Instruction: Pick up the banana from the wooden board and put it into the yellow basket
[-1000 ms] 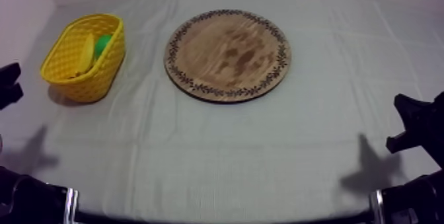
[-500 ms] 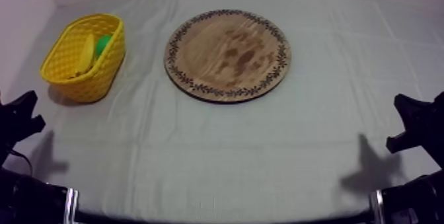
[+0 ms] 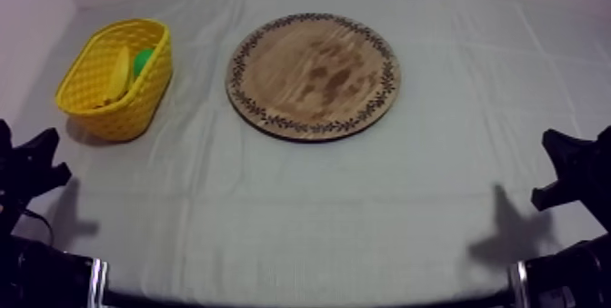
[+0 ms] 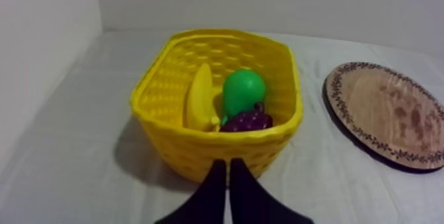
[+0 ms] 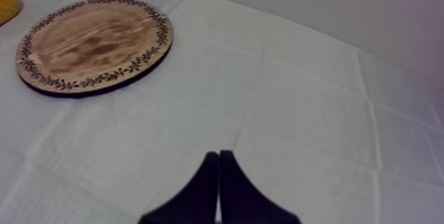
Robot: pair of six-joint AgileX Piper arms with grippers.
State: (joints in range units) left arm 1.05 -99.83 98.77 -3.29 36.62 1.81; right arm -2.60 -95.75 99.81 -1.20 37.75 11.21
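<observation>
The banana (image 3: 120,70) (image 4: 200,99) lies inside the yellow basket (image 3: 95,104) (image 4: 198,150) at the table's left, next to a green pear (image 4: 244,91) and a dark bunch of grapes (image 4: 246,121). The round wooden board (image 3: 314,75) (image 4: 390,113) (image 5: 92,45) is bare in the middle of the table. My left gripper (image 3: 36,162) (image 4: 227,164) sits low at the left edge, just short of the basket's near wall, fingers together as a narrow wedge holding nothing. My right gripper (image 3: 568,171) (image 5: 219,155) rests low at the right edge over bare cloth, fingers together too.
The grey-white cloth (image 3: 345,203) covers the table, flat between the board and the front edge. A wall rises close behind and to the left of the basket.
My left gripper has dropped almost straight down. The right arm, basket and board have stayed still.
</observation>
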